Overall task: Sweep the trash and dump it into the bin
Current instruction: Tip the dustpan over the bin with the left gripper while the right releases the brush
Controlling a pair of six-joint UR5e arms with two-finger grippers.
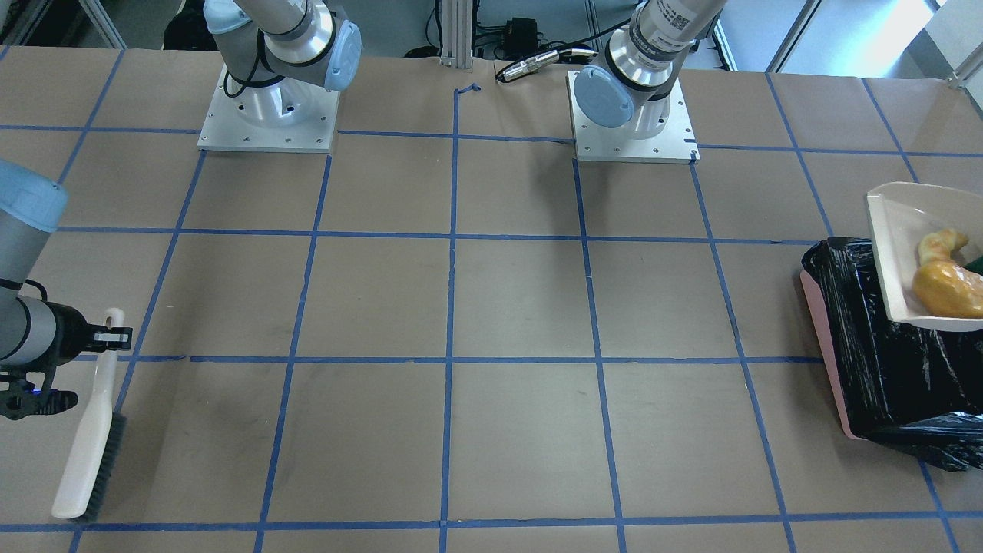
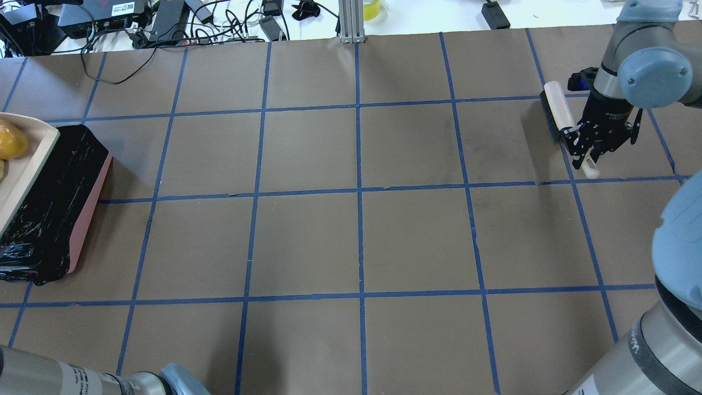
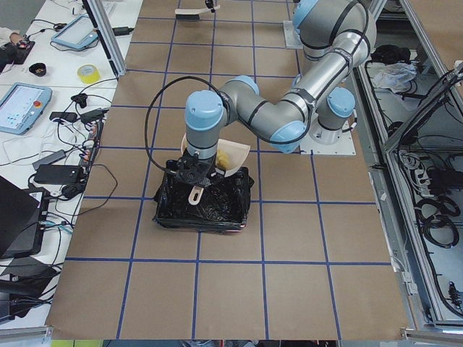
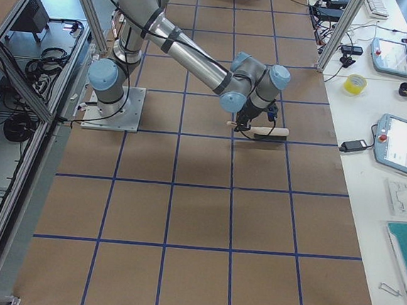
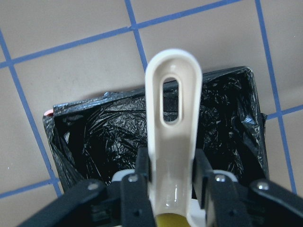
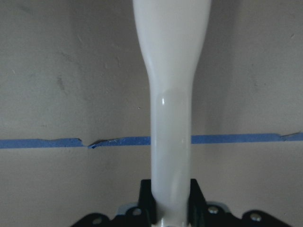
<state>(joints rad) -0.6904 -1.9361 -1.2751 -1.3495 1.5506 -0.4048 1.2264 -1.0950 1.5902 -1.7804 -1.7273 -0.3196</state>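
My left gripper is shut on the handle of the beige dustpan and holds it above the bin, a pink container lined with a black bag. The dustpan holds the trash: a yellow-brown lump, a pale crescent rind and a green-edged bit at the frame edge. In the overhead view the dustpan and bin are at far left. My right gripper is shut on the beige brush at the table's other end, bristles just above the table.
The brown table has a grid of blue tape lines. The two arm bases stand at the robot's side. Cables and power bricks lie beyond the far edge.
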